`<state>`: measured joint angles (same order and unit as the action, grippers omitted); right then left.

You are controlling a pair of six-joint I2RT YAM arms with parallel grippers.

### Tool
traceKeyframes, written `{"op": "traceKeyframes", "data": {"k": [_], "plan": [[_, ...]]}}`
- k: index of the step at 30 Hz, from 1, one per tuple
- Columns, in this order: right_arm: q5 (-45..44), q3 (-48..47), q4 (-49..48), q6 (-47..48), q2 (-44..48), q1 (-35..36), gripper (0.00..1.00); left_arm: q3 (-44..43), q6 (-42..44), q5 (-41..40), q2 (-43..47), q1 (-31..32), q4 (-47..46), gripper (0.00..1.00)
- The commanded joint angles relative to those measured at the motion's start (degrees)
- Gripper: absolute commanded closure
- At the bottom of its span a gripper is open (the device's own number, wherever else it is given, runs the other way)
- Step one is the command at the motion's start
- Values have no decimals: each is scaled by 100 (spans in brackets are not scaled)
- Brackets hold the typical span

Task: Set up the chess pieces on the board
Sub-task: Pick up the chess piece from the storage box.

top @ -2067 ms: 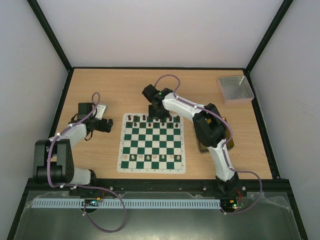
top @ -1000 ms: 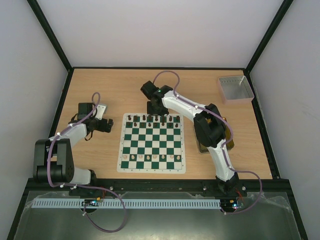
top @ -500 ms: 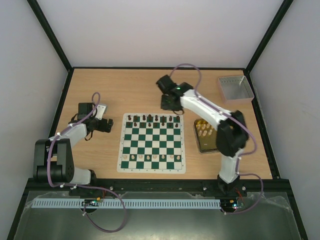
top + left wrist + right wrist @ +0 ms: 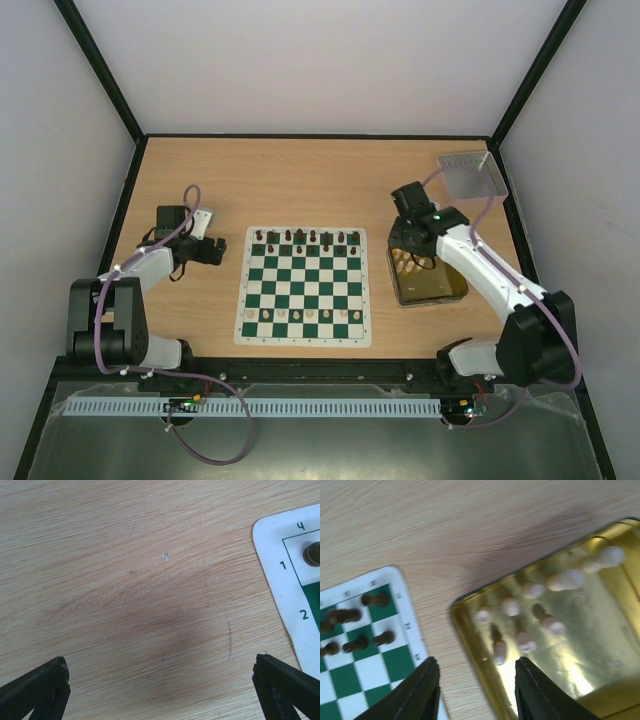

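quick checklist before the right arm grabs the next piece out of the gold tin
1. Right gripper empty, fingers apart: ok.
2. It is above the gold tin: ok, over the tin's edge on the side toward the board.
3. Lined up on one cream piece: cannot tell, the wrist view is blurred.
4. Pieces in the tin standing upright: cannot tell.
5. Room on the board for cream pieces: ok, its nearest row looks bare.
6. Left gripper out of the way: ok, open over the table beside the board.
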<state>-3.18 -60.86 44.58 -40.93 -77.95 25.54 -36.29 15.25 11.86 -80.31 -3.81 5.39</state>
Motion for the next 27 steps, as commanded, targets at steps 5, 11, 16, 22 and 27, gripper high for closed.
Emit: {"op": "traceKeyframes", "data": {"k": [5,11,16,22,27], "plan": [[690,752,-437,166,413,-1192,60,113,59,30,97,38,-95,0],[870,909,-676,111,208,-1782,61,158,48,-18,88,56,-161,1],[1151,1053,-954,-77,111,-2280,62,172,57,-26,62,74,-178,1],[1294,1088,-1204,-274,-78,-2450,63,167,58,-27,55,83,-170,1],[1099,1085,-1283,-395,-85,-2510,64,167,66,-14,51,91,-165,0]]}}
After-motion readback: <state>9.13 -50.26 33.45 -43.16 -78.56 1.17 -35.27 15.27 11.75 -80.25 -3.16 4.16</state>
